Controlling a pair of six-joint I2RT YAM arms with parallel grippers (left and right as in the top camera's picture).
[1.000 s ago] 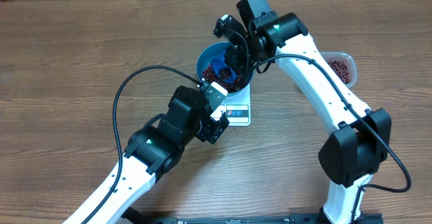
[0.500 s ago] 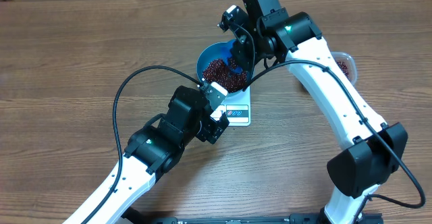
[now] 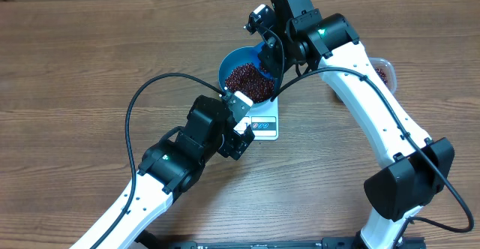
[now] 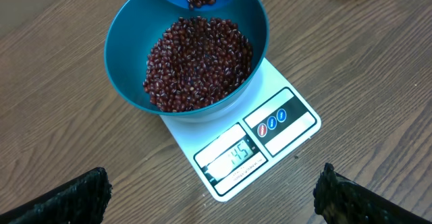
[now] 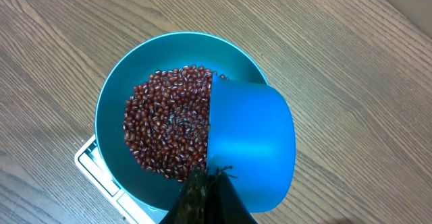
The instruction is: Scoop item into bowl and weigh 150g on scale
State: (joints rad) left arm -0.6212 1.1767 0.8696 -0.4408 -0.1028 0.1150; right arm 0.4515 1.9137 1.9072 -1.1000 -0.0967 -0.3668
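brown wood-grain table (image 3: 67,69) carries the white scale (image 4: 283,126) under the blue bowl (image 4: 127,45).

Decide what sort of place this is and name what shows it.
Probably a robotics lab bench staged for kitchen-style weighing: white-and-black robot arms work at a wood-grain table, where a small white rectangular kitchen scale carries a glossy round blue bowl of dark red-brown beans.

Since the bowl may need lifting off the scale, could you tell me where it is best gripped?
Probably the bowl rim nearest the left arm, from above, one finger inside, one outside: it stands upright, the beans lie below the rim, and the scoop covers the far edge.
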